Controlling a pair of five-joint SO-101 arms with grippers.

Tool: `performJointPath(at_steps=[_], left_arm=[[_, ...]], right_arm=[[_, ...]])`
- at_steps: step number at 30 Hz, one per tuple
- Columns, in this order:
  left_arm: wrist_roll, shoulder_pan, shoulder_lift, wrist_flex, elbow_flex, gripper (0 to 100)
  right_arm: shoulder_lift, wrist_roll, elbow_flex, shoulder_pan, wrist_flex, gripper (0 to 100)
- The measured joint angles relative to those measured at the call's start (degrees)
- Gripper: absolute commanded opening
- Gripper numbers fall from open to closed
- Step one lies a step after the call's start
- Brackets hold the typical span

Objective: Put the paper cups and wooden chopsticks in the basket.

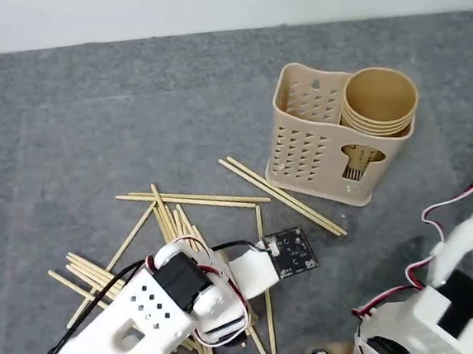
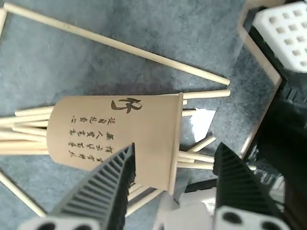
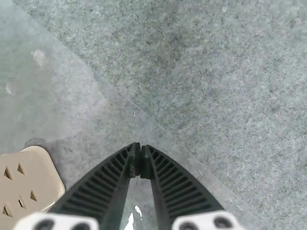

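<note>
A tan paper cup (image 2: 110, 134) with dark print lies on its side across several wooden chopsticks (image 2: 120, 43). My left gripper (image 2: 176, 155) is open just above it, one finger over the cup's wall and the other past its rim. In the high view the left arm (image 1: 173, 298) covers that cup amid the chopstick pile (image 1: 174, 220). The beige basket (image 1: 309, 150) stands at the right, with stacked paper cups (image 1: 379, 98) in its right compartment. A pair of chopsticks (image 1: 284, 196) lies in front of it. My right gripper (image 3: 140, 147) is shut and empty above the grey mat.
The right arm (image 1: 447, 308) sits at the front right corner, with red and black wires beside it. A corner of the basket (image 3: 24, 187) lies near the right gripper. Grey mat (image 1: 131, 112) stretches behind the chopsticks and left of the basket.
</note>
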Motion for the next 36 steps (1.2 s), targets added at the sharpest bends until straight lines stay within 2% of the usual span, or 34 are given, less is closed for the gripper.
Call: performJointPath(at_steps=[4,12,20,25,31,36], left_arm=[[-2.2,0.1,6.8,0.0,-0.1,24],[-4.3,0.3,21.4,0.0,-6.8,10],[-4.6,0.2,19.0,-0.2,-9.2,9],[-4.6,0.0,11.6,-0.1,-9.2,1],[-5.2,0.1,5.0,1.8,-9.2,4],[-10.9,-3.1,2.1,3.7,-9.2,23]], right_arm=[[0.0,0.0,-1.4,0.0,0.0,1.3],[0.0,0.0,-2.7,0.0,0.0,1.3],[0.0,0.0,-2.7,0.0,0.0,1.3],[0.0,0.0,-2.7,0.0,0.0,1.3],[0.0,0.0,-2.7,0.0,0.0,1.3],[0.0,0.0,-2.7,0.0,0.0,1.3]])
